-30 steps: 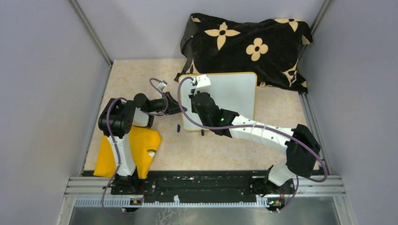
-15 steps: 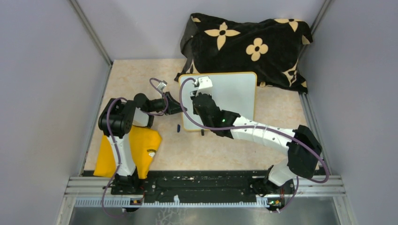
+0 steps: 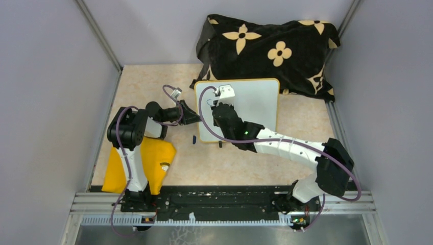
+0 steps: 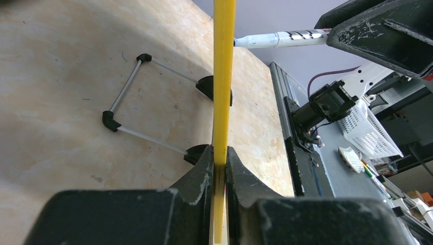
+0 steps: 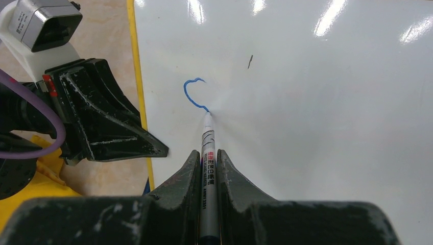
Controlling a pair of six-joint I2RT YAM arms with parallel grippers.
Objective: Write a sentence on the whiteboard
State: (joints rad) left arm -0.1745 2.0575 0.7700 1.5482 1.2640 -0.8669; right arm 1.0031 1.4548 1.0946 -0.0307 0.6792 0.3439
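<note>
Glossy white plastic is what you're writing on, so slip is the thing to watch. Your whiteboard (image 3: 258, 102) sits mid-table, just in front of the black flowered cloth (image 3: 275, 46), on the pale speckled table (image 3: 153, 81).

Left tool (image 4: 218, 151) is nearly shut, pinching the board's thin yellow rim (image 4: 223, 76) on its left edge. Right tool (image 5: 207, 154) is nearly shut too, clamped on the marker (image 5: 207, 133). The tip is touching the board at the end of a short blue hook (image 5: 191, 94). That's all the writing so far, so I'd say you've barely started.

What could bite you, as I see it:
- The marker barrel is smooth and round, in hard black fingers. Press too hard and it may slide back or twist, and the line goes wobbly.
- The board is only held on one edge, and it has a skinny wire stand (image 4: 126, 85) underneath. A sideways push from the tip could pivot it, and your letters would drift.
- Wet ink on that shiny surface smears easily. The right arm's purple cable (image 3: 204, 120) hangs over the board's left side.
</note>
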